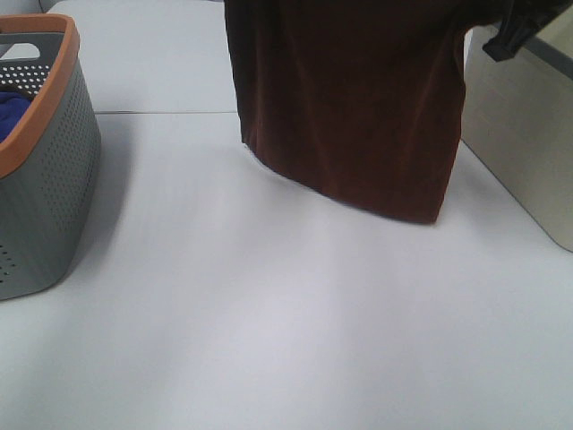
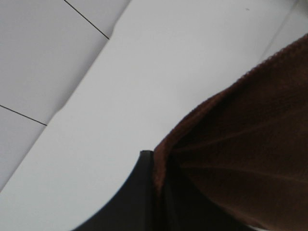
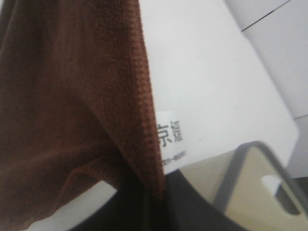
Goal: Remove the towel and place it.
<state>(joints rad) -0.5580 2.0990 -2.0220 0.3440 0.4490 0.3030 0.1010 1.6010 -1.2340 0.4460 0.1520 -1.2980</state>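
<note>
The dark reddish-brown towel (image 1: 349, 98) hangs spread out above the white table (image 1: 269, 340), its lower hem just over the surface. Its top edge runs out of the exterior view. In the left wrist view my left gripper (image 2: 156, 192) is shut on one upper corner of the towel (image 2: 250, 144). In the right wrist view my right gripper (image 3: 149, 192) is shut on the other corner of the towel (image 3: 72, 96), next to its white label (image 3: 169, 139). A black part of the right arm (image 1: 506, 40) shows at the top right.
A grey perforated basket with an orange rim (image 1: 54, 179) stands at the left and holds a blue cloth (image 1: 13, 107). A beige bin (image 1: 528, 134) stands at the right edge, also in the right wrist view (image 3: 250, 183).
</note>
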